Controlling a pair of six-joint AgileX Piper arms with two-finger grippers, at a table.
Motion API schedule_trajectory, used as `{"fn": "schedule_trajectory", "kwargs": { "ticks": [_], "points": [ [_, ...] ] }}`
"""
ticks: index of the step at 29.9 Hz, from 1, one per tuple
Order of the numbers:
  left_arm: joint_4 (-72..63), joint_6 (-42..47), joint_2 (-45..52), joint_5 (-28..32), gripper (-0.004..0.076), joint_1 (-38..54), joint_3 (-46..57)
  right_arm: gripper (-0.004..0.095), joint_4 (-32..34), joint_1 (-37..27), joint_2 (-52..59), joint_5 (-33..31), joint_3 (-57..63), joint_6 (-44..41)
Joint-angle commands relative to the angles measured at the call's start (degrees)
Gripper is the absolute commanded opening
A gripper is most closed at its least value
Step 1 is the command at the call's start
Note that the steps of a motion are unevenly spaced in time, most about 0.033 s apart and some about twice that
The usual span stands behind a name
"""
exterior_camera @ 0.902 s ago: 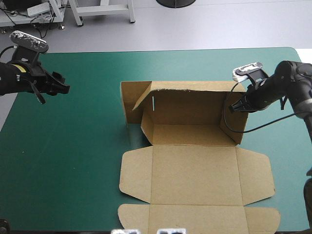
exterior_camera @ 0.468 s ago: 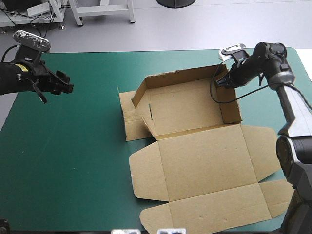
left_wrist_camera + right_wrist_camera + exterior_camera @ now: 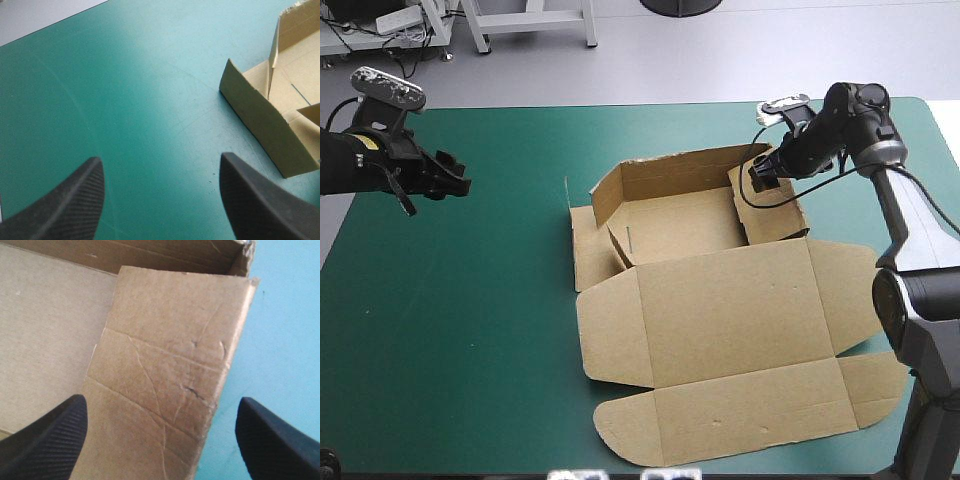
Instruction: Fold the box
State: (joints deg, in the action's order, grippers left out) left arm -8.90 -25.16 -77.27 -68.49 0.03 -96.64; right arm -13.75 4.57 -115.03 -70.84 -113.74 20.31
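The brown box (image 3: 720,320) lies right of centre on the teal-green surface (image 3: 470,330), its far walls raised into a tray and its lid flat toward the near edge. The right end effector (image 3: 760,178) hangs wide open astride the right wall (image 3: 165,365), gripping nothing. The left end effector (image 3: 455,185), equally open and empty, hovers well apart at the left. The board looks light, stiff across panels, weak at creases and apt to slide; pinch a wall's free top edge.

The box (image 3: 720,310) has walls raised, lid flat — right hand (image 3: 757,179) at its right wall.
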Motion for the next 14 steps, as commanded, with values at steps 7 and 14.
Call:
{"fn": "schedule_trajectory", "kwargs": {
  "ticks": [7, 14],
  "points": [
    [-1.1, -0.9, 1.8, 2.8, 0.0471, 0.0, -1.7, 0.0773, -0.1, 0.6, 7.5, -1.1, -0.9, -0.6],
    [-1.5, -1.3, 1.8, 2.9, 0.0471, 0.0, -1.6, 0.0766, 3.1, 0.6, 4.8, -1.1, 5.3, -0.6]
  ]
}}
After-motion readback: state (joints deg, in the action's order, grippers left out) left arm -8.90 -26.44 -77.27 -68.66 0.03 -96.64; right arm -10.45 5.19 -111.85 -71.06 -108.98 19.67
